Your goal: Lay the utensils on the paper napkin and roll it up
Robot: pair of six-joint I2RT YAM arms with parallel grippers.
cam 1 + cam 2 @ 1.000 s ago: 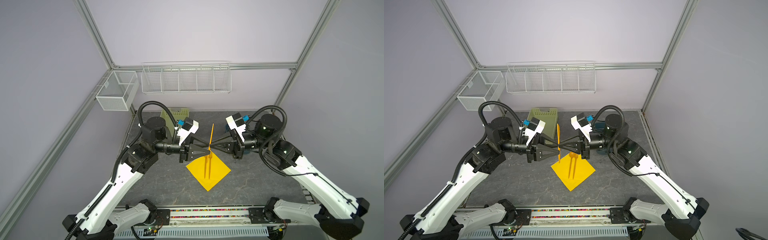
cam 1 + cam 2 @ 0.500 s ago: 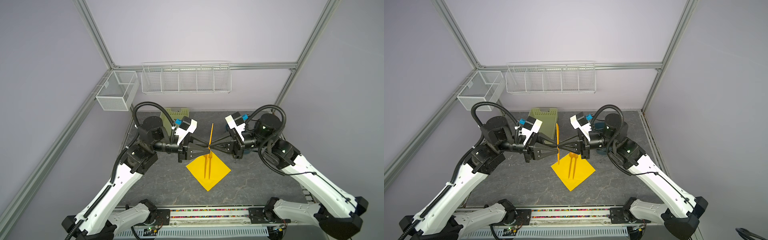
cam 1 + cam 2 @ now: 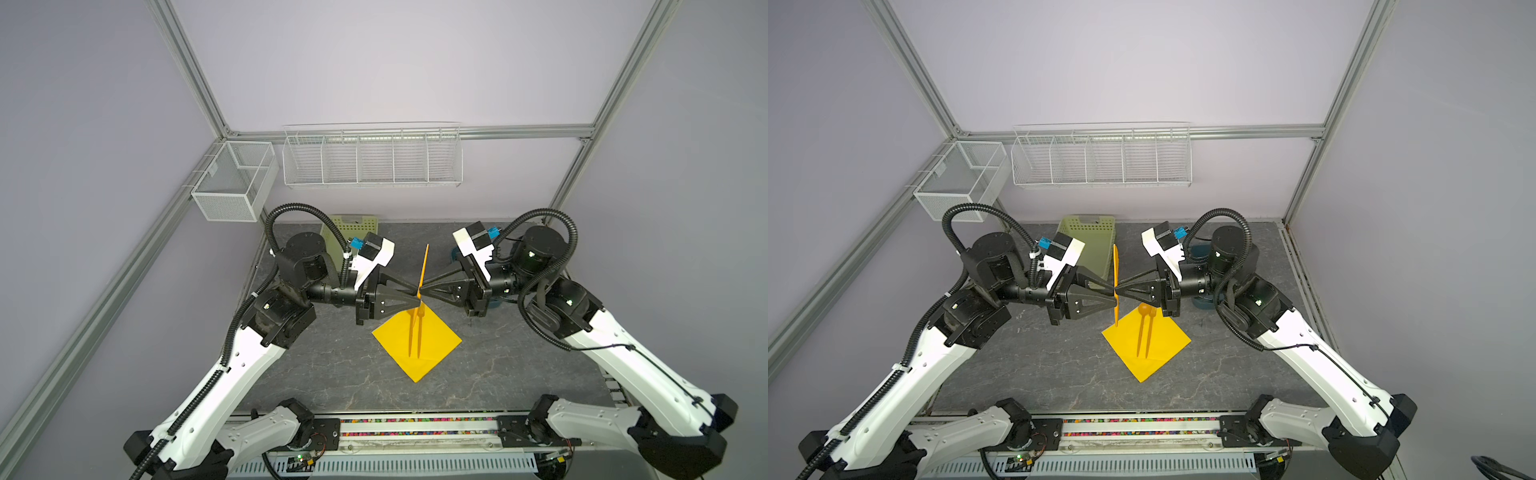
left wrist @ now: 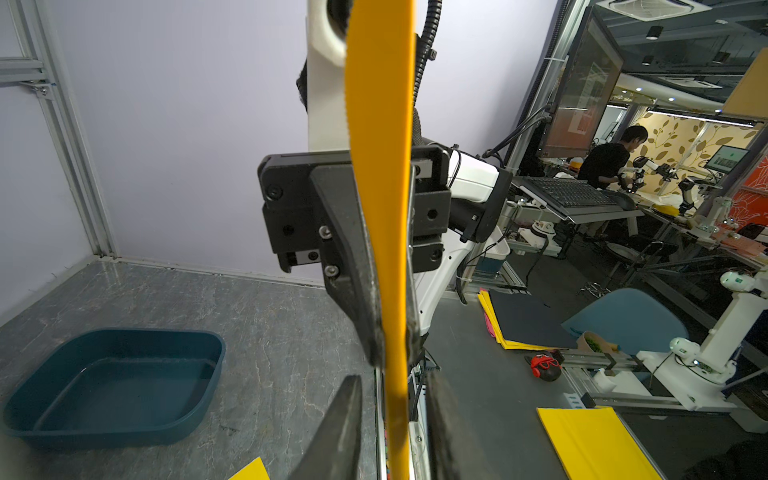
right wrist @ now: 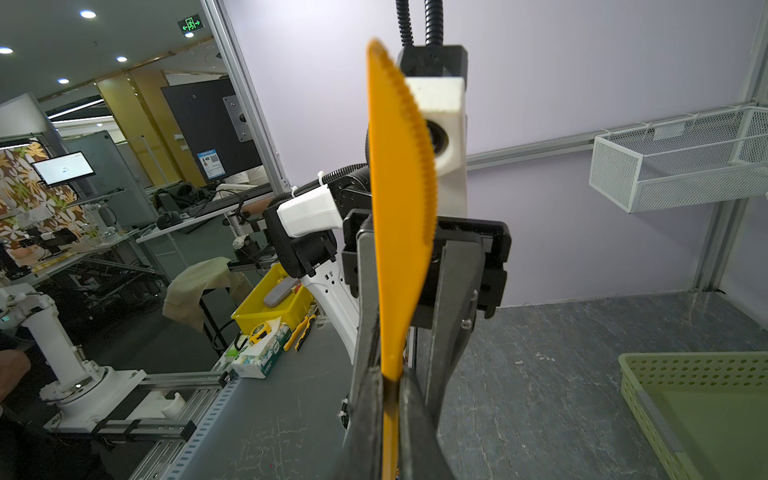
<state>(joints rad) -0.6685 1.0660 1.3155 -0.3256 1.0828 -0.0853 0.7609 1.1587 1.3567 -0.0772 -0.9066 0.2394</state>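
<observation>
Working through the placing stage, with the rolling stage not yet begun. Counting two utensils as placed: spoon (image 3: 1141, 332) and fork (image 3: 1150, 332) lying side by side, handles toward the near corner, on the napkin (image 3: 436, 345), itself lying flat and unrolled on the desk (image 3: 332, 374). Holding the third utensil, a knife (image 3: 423, 270), upright in mid-air, blade up, raised off the desk near the napkin's far corner. Clamping the knife handle in the right pincer (image 3: 421, 287), jaws shut tight on it. Meeting that pincer tip to tip with the left pincer (image 3: 416, 296), jaws narrow and straddling the same handle; showing, in the left wrist view, a thin gap between the fingers (image 4: 347, 419) and the plastic, so reading as not gripping. Judging the moment as a handover or regrip between the two pincers. Leaving to be done: lowering the knife beside the spoon and fork, releasing it, then rolling the napkin around all three. Taking no part at present: green basket (image 3: 1096, 232) and blue tray (image 4: 112, 382), both standing toward the back of the desk.
</observation>
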